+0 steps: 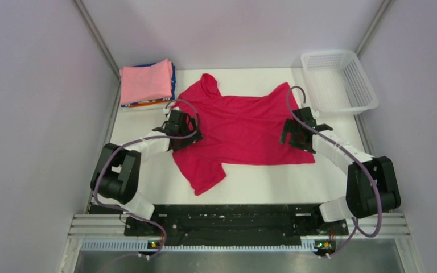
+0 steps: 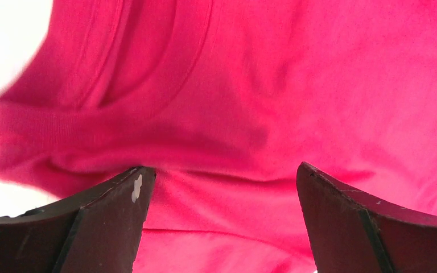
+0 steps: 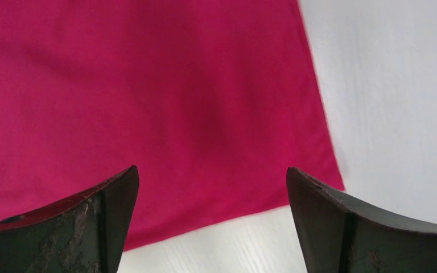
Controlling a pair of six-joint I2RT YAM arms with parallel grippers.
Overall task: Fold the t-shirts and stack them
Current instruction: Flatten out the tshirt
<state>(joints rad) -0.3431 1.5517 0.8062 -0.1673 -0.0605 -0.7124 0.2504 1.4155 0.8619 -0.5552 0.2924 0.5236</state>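
A bare strip of the white table (image 1: 273,185) is seen nearest, just beyond the arm bases. Past it, the crimson t-shirt (image 1: 239,128) is laid sideways across the middle of the table, with the collar to the left, the hem to the right, one sleeve trailing near-left and the other pointing far. The left gripper (image 1: 183,126) is held over the collar, its jaws spread wide with nothing between them. The right gripper (image 1: 297,132) is held over the hem edge at the right, likewise spread and empty. No fold is judged to have been made in this shirt yet, so its folding and stacking are left. At the far left, a stack of folded t-shirts (image 1: 147,84) is set, pink on top with blue and orange edges below; these are taken as done. At the far right, a white mesh basket (image 1: 341,79) is placed.
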